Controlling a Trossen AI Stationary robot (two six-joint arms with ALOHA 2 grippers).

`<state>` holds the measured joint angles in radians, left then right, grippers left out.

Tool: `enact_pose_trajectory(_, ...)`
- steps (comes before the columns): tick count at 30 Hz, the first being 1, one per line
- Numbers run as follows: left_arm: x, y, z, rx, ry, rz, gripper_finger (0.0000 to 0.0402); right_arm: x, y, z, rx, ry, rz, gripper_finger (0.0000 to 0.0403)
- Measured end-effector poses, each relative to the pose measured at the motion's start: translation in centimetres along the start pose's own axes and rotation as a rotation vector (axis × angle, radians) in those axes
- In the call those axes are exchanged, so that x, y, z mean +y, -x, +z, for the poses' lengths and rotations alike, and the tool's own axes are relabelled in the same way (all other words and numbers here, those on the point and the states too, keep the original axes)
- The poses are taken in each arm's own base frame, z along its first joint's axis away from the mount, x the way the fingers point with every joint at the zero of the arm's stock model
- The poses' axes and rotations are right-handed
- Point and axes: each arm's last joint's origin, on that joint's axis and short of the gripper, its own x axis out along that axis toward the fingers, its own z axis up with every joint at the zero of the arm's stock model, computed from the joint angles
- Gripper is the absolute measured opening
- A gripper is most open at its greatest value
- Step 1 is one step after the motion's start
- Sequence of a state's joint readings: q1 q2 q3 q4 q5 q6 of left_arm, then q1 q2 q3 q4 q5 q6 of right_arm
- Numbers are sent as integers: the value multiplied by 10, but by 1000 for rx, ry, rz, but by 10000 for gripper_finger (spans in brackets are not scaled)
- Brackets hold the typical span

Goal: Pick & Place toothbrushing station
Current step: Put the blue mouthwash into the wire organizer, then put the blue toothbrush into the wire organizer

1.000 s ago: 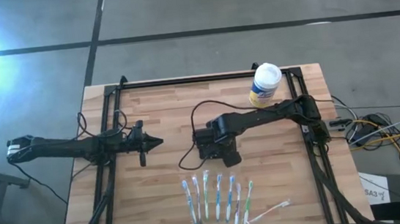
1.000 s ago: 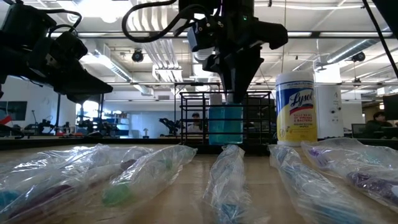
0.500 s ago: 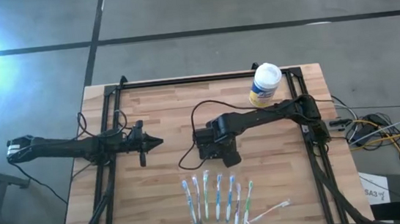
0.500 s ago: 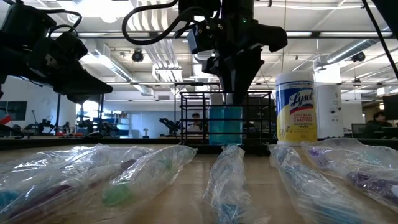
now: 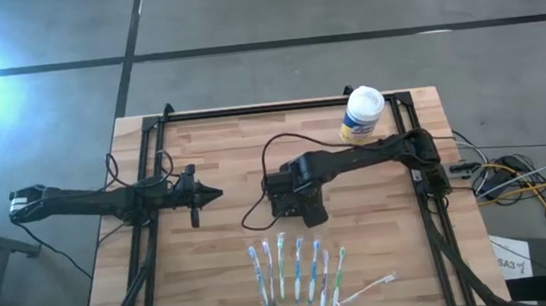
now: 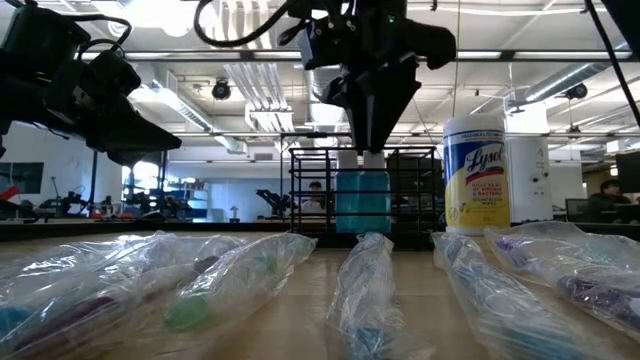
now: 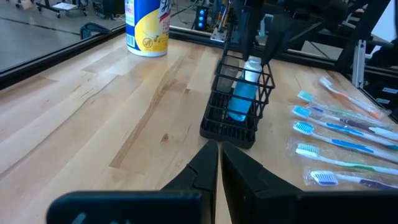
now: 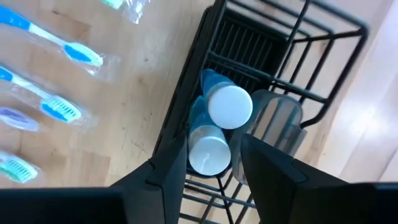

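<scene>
1. Pale wooden planks make up the worktop (image 5: 222, 253), set on a grey concrete floor, with a bright workshop seen behind it in the low view.
2. Dead centre stands the toothbrushing station (image 5: 292, 203), a black wire rack with blue white-capped tubes (image 8: 219, 118) upright inside.
3. Directly above it the right pincer (image 8: 214, 165) is held, pointing down; its fingers are parted either side of the tubes and nothing is gripped.
4. The rack's long axis runs away from the left arm towards the right arm's side, and the right arm is plainly nearer.
5. Well off to the left, the left pincer (image 7: 219, 163) is pressed shut and empty, pointed at the rack.
6. A row of bagged toothbrushes (image 5: 299, 269) lies near the rack towards the front edge; a white canister (image 5: 361, 115) stands at the back right.
7. Any lift is judged to be crowded only by the tubes and rack wires between the fingers.
</scene>
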<state>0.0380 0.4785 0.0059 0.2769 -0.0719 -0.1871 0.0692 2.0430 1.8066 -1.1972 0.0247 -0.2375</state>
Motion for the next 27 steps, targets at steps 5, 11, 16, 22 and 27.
enact_pose_trajectory(5,0,0,0,1,0,0,23,0,11,0,-19,-3,-3,141)
enact_pose_trajectory(11,0,0,0,0,5,0,23,0,31,-4,37,-9,8,139)
enact_pose_trajectory(16,0,0,0,1,6,0,23,3,76,-10,-146,-9,68,135)
enact_pose_trajectory(22,0,0,0,2,22,0,23,20,150,-38,-651,91,125,118)
enact_pose_trajectory(27,0,0,0,4,34,1,23,37,173,-85,-993,137,167,103)
